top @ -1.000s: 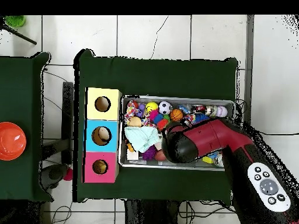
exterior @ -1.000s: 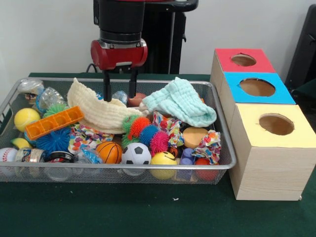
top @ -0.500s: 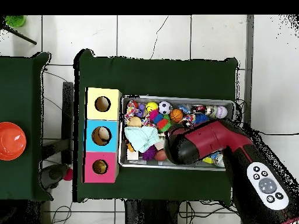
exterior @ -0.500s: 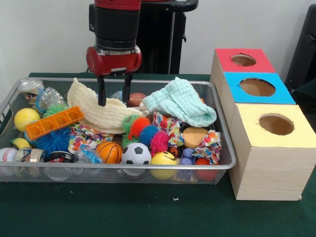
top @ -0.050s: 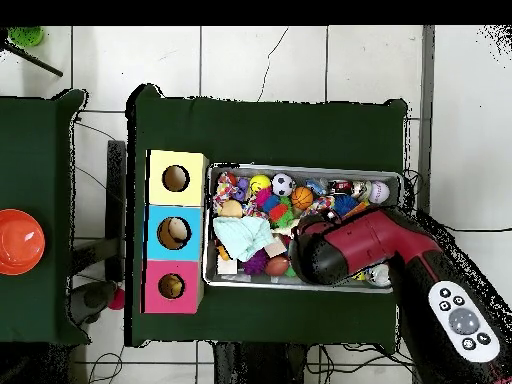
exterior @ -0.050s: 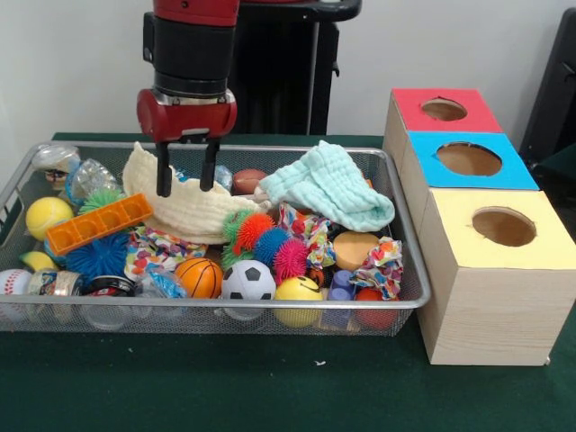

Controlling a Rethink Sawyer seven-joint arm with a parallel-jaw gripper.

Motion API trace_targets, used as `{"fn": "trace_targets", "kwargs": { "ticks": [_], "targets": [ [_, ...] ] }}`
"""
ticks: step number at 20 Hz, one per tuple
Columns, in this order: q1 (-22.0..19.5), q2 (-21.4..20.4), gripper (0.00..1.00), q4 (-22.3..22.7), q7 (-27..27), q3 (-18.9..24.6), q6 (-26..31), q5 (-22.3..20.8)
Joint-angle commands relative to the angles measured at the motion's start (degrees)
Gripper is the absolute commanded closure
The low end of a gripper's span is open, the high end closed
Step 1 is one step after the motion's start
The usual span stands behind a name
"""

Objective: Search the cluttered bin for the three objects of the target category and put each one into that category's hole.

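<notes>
My gripper [exterior @ -0.050s: 186, 183] hangs open over the left half of the wire bin [exterior @ -0.050s: 409, 261]. Its two black fingers [exterior @ -0.050s: 164, 178] stand apart at the upper edge of a cream knitted cloth [exterior @ -0.050s: 184, 214], with nothing gripped between them. A mint cloth [exterior @ -0.050s: 328, 184] lies to the right of it. Among the clutter are a soccer ball [exterior @ -0.050s: 248, 281], a basketball [exterior @ -0.050s: 198, 277], a yellow ball [exterior @ -0.050s: 299, 300], a tennis ball [exterior @ -0.050s: 47, 216] and an orange tray [exterior @ -0.050s: 99, 222]. In the overhead view the arm's red head [top @ -0.050s: 325, 255] hides the gripper.
Three boxes with round holes stand in a row beside the bin: red [exterior @ -0.050s: 443, 110], blue [exterior @ -0.050s: 468, 159] and yellow [exterior @ -0.050s: 502, 227]. From above, the blue box's hole [top @ -0.050s: 178, 232] shows something pale inside. An orange round object [top @ -0.050s: 18, 241] sits on a separate table.
The gripper has moved left in the front view and sunk slightly, from the cream cloth's right end to above its middle. It stayed open throughout.
</notes>
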Motion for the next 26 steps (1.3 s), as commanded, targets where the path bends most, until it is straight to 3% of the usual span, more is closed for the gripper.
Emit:
{"fn": "trace_targets", "kwargs": {
  "ticks": [1,5,9,14,18,23,26],
  "targets": [
    [-1.6,4.9,0.00,-4.3,-12.7,-1.3,-1.9,-5.1],
    [-1.2,7.9,0.00,-3.9,-9.6,-3.4,0.2,-4.5],
    [-1.9,10.9,0.00,-2.8,-9.1,-4.4,3.7,-0.6],
    [-3.7,13.5,0.00,-0.6,-11.3,-4.6,7.5,4.1],
    [-4.3,15.1,0.00,-0.2,-14.1,-4.8,9.0,4.8],
    [-2.7,16.7,0.00,-1.0,-10.6,-6.5,3.2,-0.3],
    [-3.8,17.0,0.00,-0.4,-7.5,-6.5,-0.1,0.0]
  ]
}}
